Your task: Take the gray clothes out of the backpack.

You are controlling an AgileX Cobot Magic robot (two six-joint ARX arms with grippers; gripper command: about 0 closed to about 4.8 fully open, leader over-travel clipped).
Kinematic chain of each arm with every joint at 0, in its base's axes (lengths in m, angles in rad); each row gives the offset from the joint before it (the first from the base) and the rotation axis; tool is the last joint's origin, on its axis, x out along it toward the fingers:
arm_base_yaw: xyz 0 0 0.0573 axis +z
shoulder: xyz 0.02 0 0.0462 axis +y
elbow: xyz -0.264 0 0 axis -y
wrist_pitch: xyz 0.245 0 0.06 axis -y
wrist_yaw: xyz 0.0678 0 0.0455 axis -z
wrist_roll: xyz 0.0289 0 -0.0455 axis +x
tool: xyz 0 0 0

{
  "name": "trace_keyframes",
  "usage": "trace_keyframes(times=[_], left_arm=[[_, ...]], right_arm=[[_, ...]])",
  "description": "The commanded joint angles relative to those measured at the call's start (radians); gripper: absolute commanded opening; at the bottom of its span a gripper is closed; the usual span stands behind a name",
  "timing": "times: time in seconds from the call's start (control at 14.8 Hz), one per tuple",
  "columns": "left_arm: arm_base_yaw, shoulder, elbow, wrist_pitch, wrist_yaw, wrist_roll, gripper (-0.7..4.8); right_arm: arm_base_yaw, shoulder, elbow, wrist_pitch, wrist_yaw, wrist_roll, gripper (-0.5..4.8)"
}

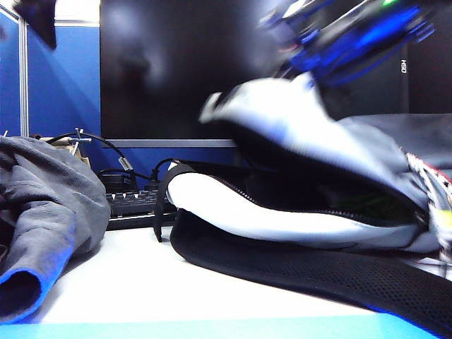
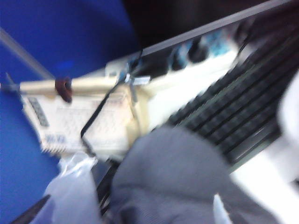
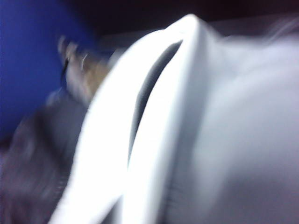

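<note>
The backpack (image 1: 296, 226) lies on its side on the white tabletop (image 1: 162, 289), nearest the exterior camera. Its black mesh back padding (image 1: 318, 272) is at the front edge, and its zippered mouth gapes toward the left. A pale flap (image 1: 282, 120) of the bag is lifted up over that mouth, blurred with motion.

The right claw (image 1: 332, 53) sits just above the raised flap, a blue and black smear at the upper right of the exterior view. The flap's top edge meets it, but whether the jaws are clamped on the fabric or parted cannot be told. Its own wrist camera shows no fingers, only the backpack's white fabric (image 3: 154, 140) filling the view directly under it.

The gray clothes (image 1: 42, 212) are out of the bag, heaped on the tabletop well away from the right claw, on the far left, with the bright blue lining (image 1: 21, 286) showing at the hem. They do not touch the backpack.

The left claw is a dark blur in the top left corner of the exterior view, so its jaws cannot be made out there. The left wrist camera looks down on the gray clothes (image 2: 187, 182) close below it.

Beyond the garment lie a black keyboard (image 2: 243, 112), a pale power strip (image 2: 187, 60) with a black cable (image 2: 100, 116), and a blue partition wall (image 1: 63, 78).
</note>
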Motion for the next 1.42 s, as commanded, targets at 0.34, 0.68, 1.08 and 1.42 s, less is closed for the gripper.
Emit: trace_keyframes(times=[0.34, 0.68, 1.08, 1.42], left_arm=[[-0.002, -0.159, -0.002, -0.002, 0.324, -0.005, -0.02], [-0.002, -0.574, -0.109, 0.110, 0.360, -0.117, -0.05], [-0.002, -1.136, -0.580, 0.225, 0.409, -0.428, -0.05], [-0.003, -1.228, -0.804, 0.263, 0.449, -0.541, -0.04]], right_arm=[[0.038, -0.156, 0.012, 0.014, -0.025, -0.021, 1.27], [-0.051, -0.657, 0.007, -0.285, 0.149, -0.224, -0.06], [-0.058, -1.203, -0.232, -0.345, 0.262, -0.195, -0.06], [-0.057, -1.437, -0.362, -0.562, 0.274, -0.170, -0.06]])
